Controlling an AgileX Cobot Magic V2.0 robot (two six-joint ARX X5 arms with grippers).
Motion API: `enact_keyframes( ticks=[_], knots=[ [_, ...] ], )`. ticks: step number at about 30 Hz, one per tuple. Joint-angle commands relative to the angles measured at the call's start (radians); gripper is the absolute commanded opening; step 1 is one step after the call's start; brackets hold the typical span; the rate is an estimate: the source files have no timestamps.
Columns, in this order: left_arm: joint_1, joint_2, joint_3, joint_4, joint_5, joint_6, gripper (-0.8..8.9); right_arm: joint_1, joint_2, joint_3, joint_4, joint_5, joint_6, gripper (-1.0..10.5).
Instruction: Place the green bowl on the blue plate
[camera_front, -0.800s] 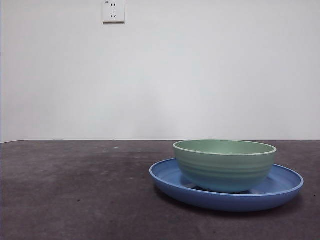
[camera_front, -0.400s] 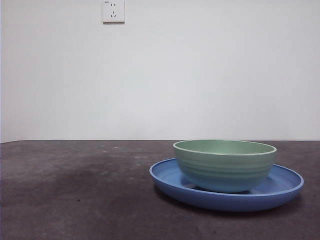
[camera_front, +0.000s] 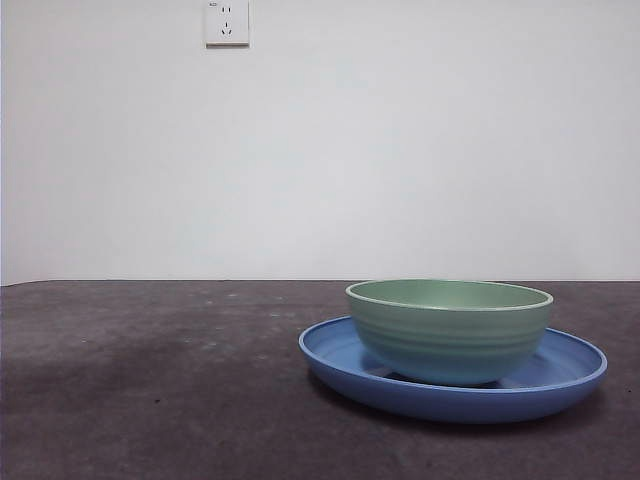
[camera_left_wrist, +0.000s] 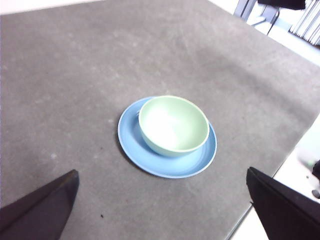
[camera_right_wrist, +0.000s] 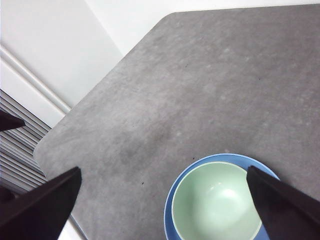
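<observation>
The green bowl (camera_front: 449, 331) is still sitting upright inside the blue plate (camera_front: 340, 362), unmoved; the left claw (camera_left_wrist: 162, 210) and right claw (camera_right_wrist: 165, 207) are hovering spread wide above it.

No legible text, label or number anywhere, not even on the wall socket (camera_front: 227, 22).

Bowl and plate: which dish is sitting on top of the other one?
The green bowl. It sits inside the wider blue plate, which lies flat on the table.

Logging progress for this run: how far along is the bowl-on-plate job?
Done: the green bowl sits upright on the blue plate, off-centre. In hand: nothing; the left pincer and right pincer hang open and empty above the table. Left: apparently nothing.
</observation>
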Motion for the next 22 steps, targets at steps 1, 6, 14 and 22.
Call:
enact_keyframes(
  ticks=[1, 6, 14, 22],
  knots=[
    [-0.005, 0.006, 0.009, 0.014, -0.002, -0.004, 5.94, 0.002, 0.005, 0.019, -0.002, -0.005, 0.002, 6.3],
    [-0.005, 0.006, 0.009, 0.023, -0.002, -0.003, 5.94, 0.0, 0.013, 0.019, -0.048, 0.026, 0.024, 6.3],
    [-0.005, 0.006, 0.009, 0.037, -0.002, -0.003, 5.94, -0.05, 0.156, 0.019, -0.154, 0.06, 0.007, 5.6],
    [-0.005, 0.006, 0.009, 0.035, -0.002, -0.003, 5.94, -0.1, 0.419, 0.019, -0.143, 0.06, -0.064, 5.3]
  ],
)
